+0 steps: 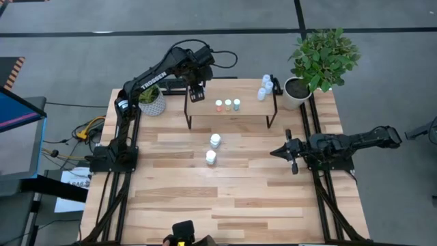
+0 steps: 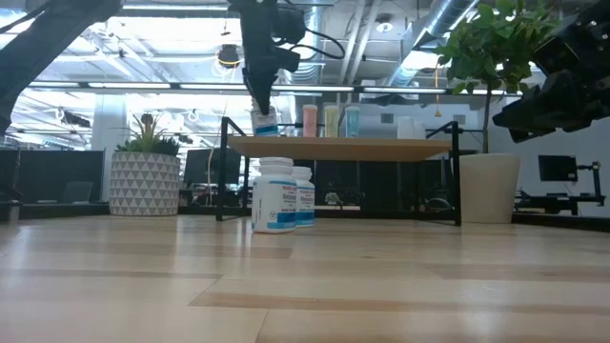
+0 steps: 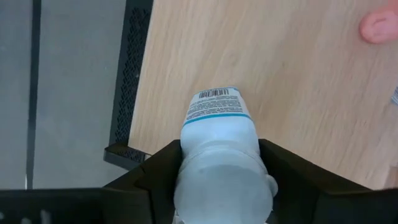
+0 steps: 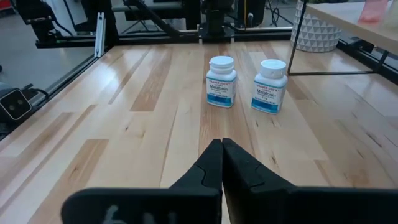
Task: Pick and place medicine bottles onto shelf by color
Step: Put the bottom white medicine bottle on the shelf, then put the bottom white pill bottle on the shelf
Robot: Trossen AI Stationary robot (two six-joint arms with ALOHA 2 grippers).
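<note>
The cap of the white bottle (image 3: 221, 162) held by the left tool (image 1: 196, 93) shows between the dark fingers in the left wrist view; its body and barcode end show beyond it. From above, the tool covers this bottle almost wholly. The bottle stands upright, long axis vertical, base down over the shelf (image 1: 239, 113) at the shelf's left end; whether the base touches the wood cannot be told. The left tool is clamped on it, the arm reaching from its base out over the shelf.

Toward the shelf's middle stand an orange bottle (image 1: 219, 105), a yellow bottle (image 1: 228, 104) and a teal bottle (image 1: 237, 104); pale-blue bottles (image 1: 265, 86) cluster at its right end. Two white bottles (image 2: 276, 193) stand upright on the bench (image 1: 205, 198) in front of the shelf.

The right tool (image 4: 222, 163) waits right of the shelf's front, fingers pressed together, empty.
</note>
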